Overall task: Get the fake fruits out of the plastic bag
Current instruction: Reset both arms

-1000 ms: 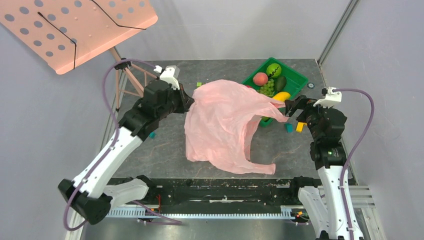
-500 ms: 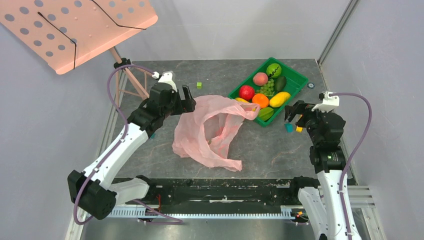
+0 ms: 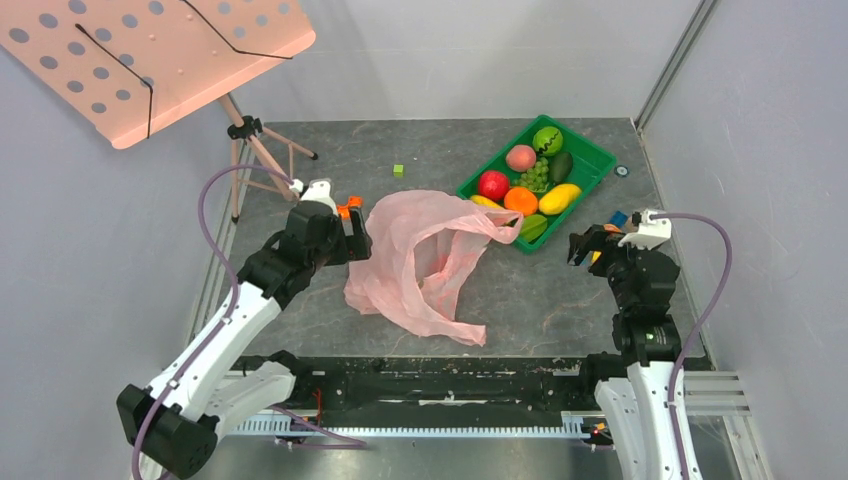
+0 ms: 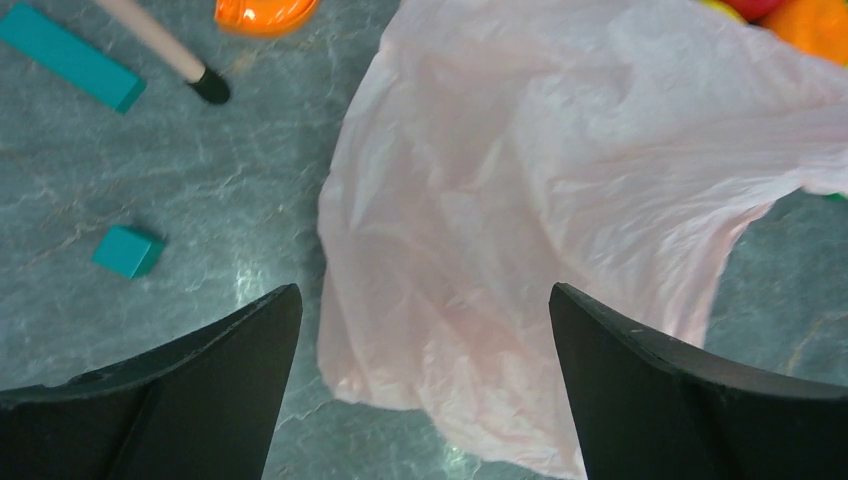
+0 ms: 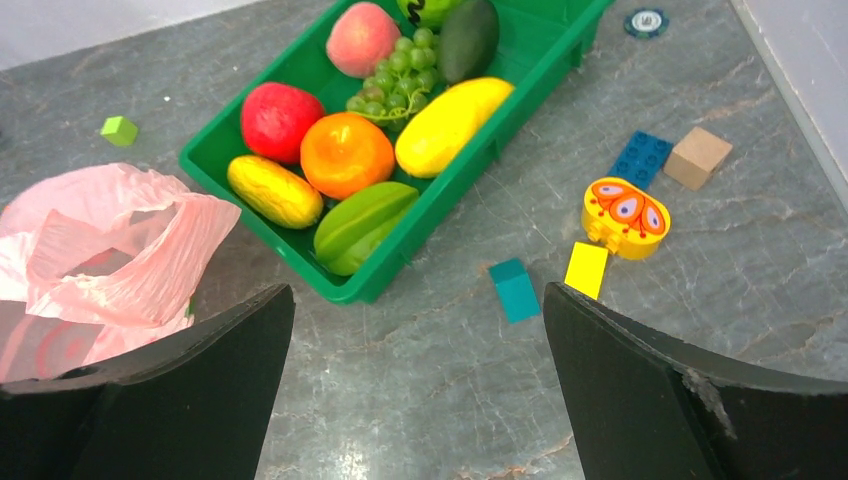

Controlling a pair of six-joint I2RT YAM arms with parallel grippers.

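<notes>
The pink plastic bag (image 3: 420,262) lies crumpled on the table, its mouth toward the green tray (image 3: 590,158). In the tray rest the fake fruits: red apple (image 5: 280,120), yellow mango (image 5: 452,125), grapes (image 5: 395,80), dark green oval fruit (image 5: 467,38) and banana (image 5: 273,190). My left gripper (image 3: 356,236) hovers open over the bag's left edge (image 4: 560,200), holding nothing. My right gripper (image 3: 588,246) is open above bare table right of the bag, just in front of the tray's near corner (image 5: 370,285).
The tray also holds an orange (image 5: 347,153), a green starfruit (image 5: 365,225), a peach (image 3: 520,157) and a green ball (image 3: 547,139). Small blocks and a butterfly toy (image 5: 625,215) lie right of the tray. The music stand (image 3: 150,60) is at back left, its foot (image 4: 205,85) near my left gripper.
The left gripper opened and let go of the bag, which dropped from its lifted spread into a heap. Both arms drew back toward the near edge.
</notes>
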